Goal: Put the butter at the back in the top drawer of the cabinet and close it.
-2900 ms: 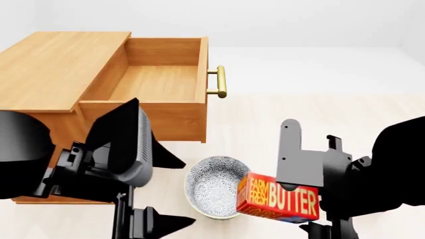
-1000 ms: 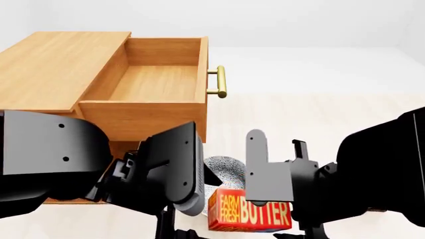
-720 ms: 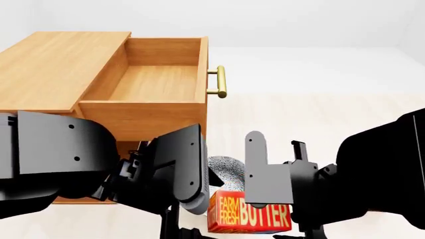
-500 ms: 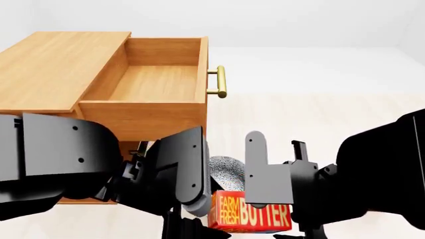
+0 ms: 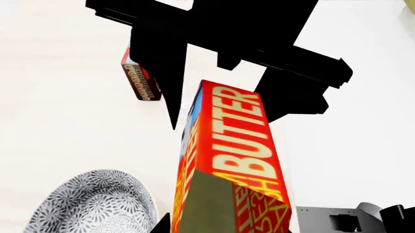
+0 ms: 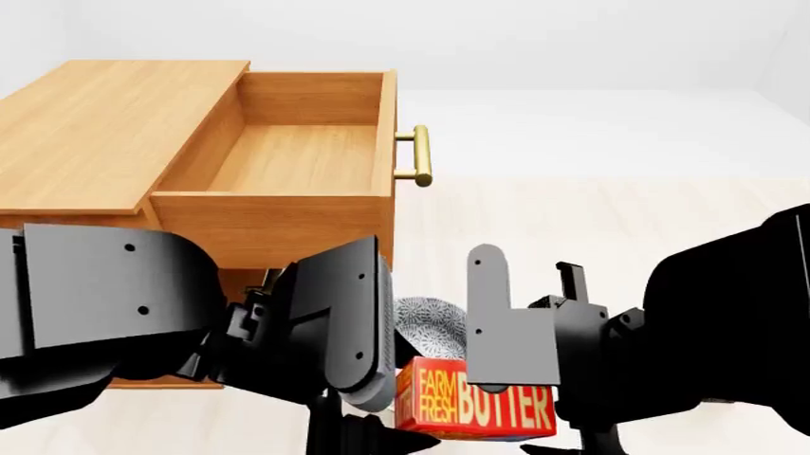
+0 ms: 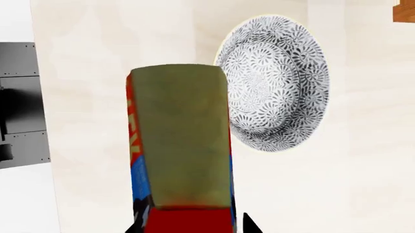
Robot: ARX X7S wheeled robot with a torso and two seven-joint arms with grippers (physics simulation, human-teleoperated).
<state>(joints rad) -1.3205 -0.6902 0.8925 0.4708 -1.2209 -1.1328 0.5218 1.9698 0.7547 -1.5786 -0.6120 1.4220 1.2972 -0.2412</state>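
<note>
A pale, cream-toned wood-look floor (image 6: 608, 227) stretches across the room under soft, even light, meeting plain white walls (image 6: 506, 43) at the far side. The surface brightens to near white toward the back, where a faint seam marks the base of the wall. Shadows fall softly on the boards; no windows are in view.

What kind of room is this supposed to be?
Probably a bare simulated test space with kitchen things, not a real room: plain pale floor and white walls, one wooden cabinet with its top drawer open, a patterned bowl on the floor, and a butter carton.
</note>
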